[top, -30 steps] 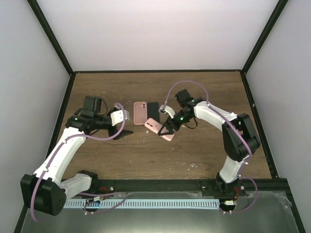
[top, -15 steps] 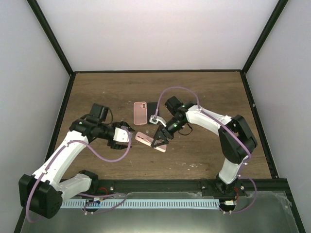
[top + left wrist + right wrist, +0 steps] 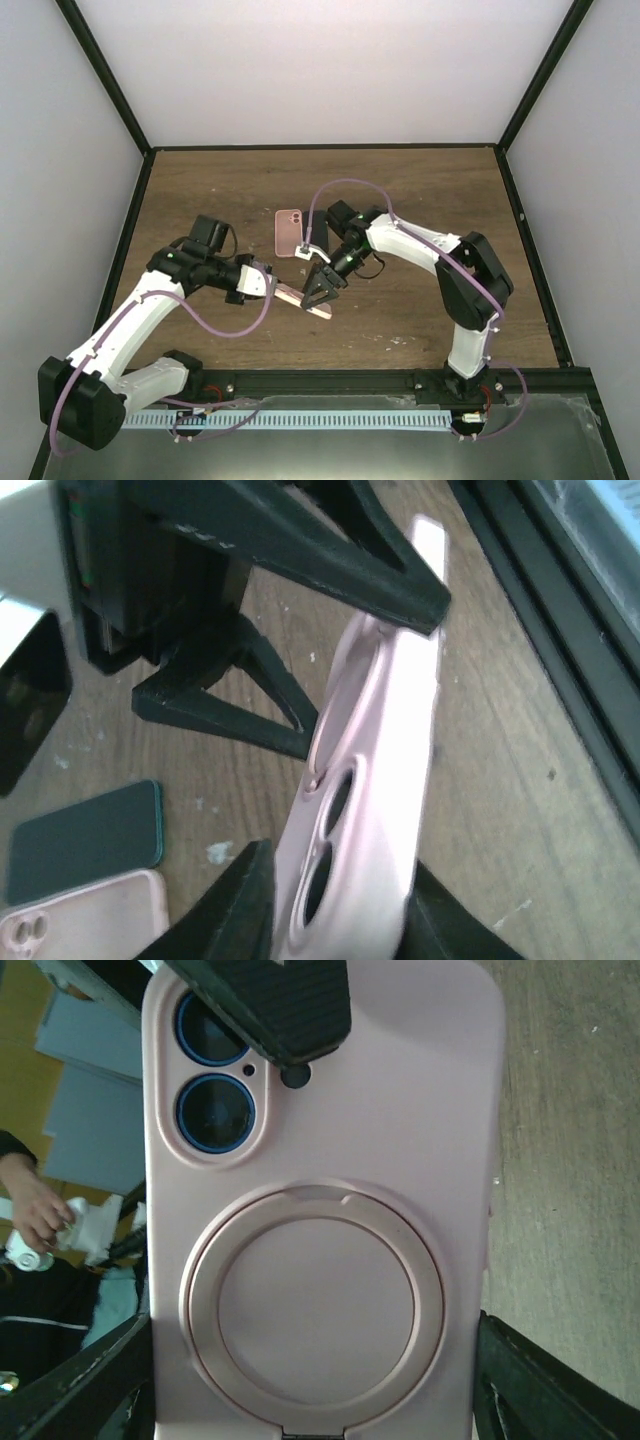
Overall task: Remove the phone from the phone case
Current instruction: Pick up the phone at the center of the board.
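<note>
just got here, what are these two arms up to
Both arms hold one pink cased phone between them, lifted off the wooden table. The right gripper clamps its long sides; the left gripper pinches the camera end. Its lenses show through the back cutout, so the phone is not out yet. A second pink case and a dark green case lie on the table.
</note>
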